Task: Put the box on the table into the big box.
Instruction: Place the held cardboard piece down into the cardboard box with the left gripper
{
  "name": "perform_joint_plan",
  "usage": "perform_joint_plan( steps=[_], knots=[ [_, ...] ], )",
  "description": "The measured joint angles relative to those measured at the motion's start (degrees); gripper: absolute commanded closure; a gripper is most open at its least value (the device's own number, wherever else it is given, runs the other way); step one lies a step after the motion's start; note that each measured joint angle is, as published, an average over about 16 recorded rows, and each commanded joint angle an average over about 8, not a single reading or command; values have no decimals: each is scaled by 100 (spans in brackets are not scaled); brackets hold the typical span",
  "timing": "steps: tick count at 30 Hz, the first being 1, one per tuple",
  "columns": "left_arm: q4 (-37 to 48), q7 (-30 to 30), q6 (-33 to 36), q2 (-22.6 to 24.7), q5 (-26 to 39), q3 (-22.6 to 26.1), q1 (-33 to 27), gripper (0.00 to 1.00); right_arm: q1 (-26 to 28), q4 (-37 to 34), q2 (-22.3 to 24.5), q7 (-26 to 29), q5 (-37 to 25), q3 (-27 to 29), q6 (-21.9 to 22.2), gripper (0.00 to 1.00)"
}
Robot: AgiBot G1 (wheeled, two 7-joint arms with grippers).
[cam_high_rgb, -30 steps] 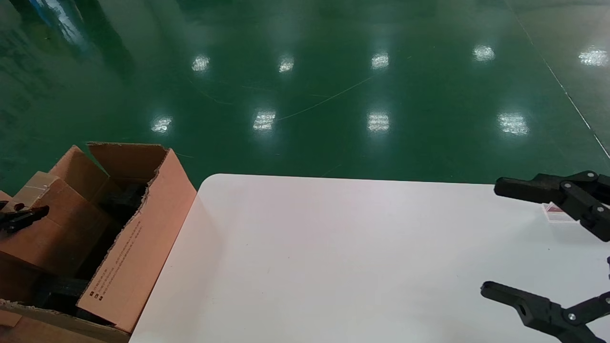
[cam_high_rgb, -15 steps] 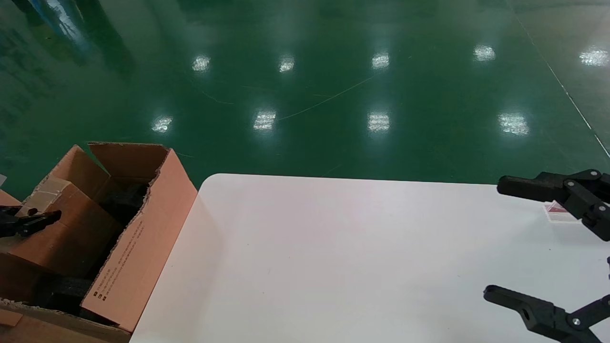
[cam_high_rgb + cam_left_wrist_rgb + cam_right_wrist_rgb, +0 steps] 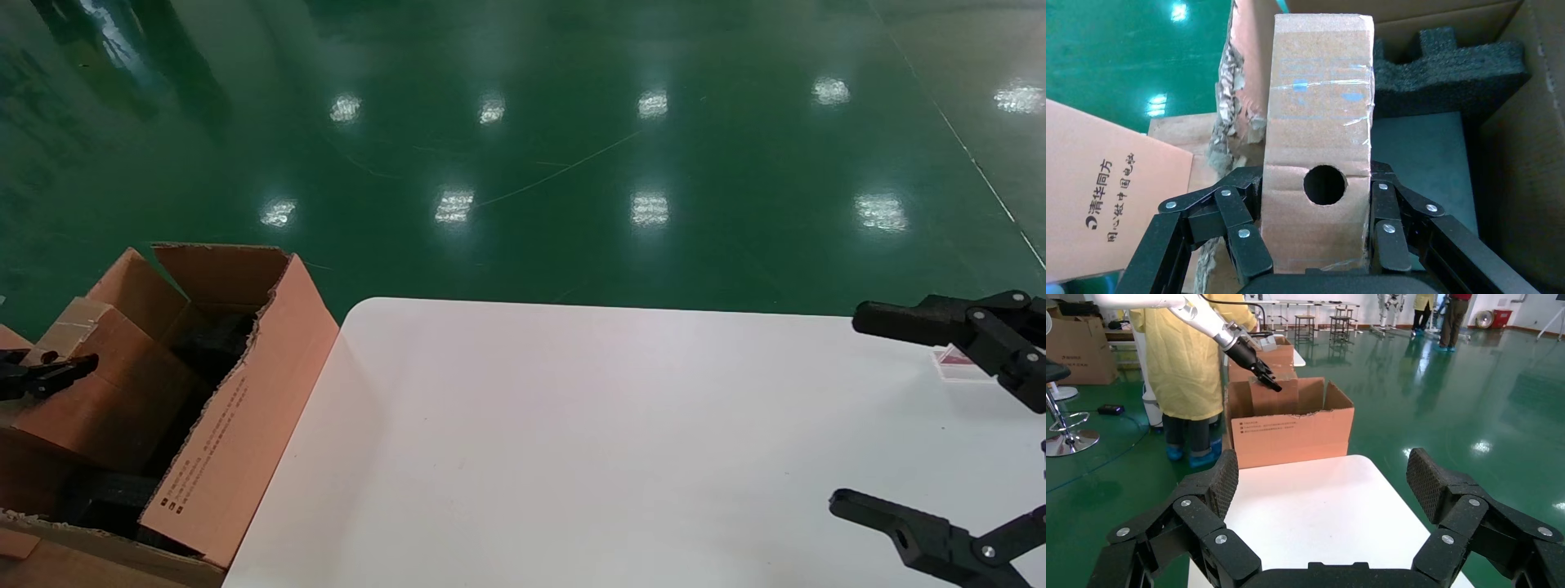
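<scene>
The box (image 3: 1318,122), small, brown and with a round hole in its narrow side, sits between the fingers of my left gripper (image 3: 1318,179), which is shut on it. In the head view the box (image 3: 106,384) hangs tilted inside the open top of the big box (image 3: 237,425), which stands on the floor off the table's left edge, with the left gripper (image 3: 49,371) at the far left. Black foam (image 3: 1444,67) lies under the box. My right gripper (image 3: 846,408) hovers open over the right end of the white table (image 3: 572,441), holding nothing.
A small clear holder with a red patch (image 3: 956,363) lies on the table behind the right gripper. A person in a yellow coat (image 3: 1187,361) stands beside the big box (image 3: 1291,432). A printed cardboard panel (image 3: 1113,196) adjoins the torn flap. Green floor surrounds everything.
My left gripper, with the box in it, has shifted slightly toward the table inside the big box's opening. The right gripper has hardly moved.
</scene>
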Motion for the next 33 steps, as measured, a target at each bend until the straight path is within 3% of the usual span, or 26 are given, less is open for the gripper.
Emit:
perform_joint_plan(
  steps=[33],
  knots=[
    [-2163,-1646,-1956,-390,-786,148,2605,100,1,0,1,-1,1,-2,1,0]
  ],
)
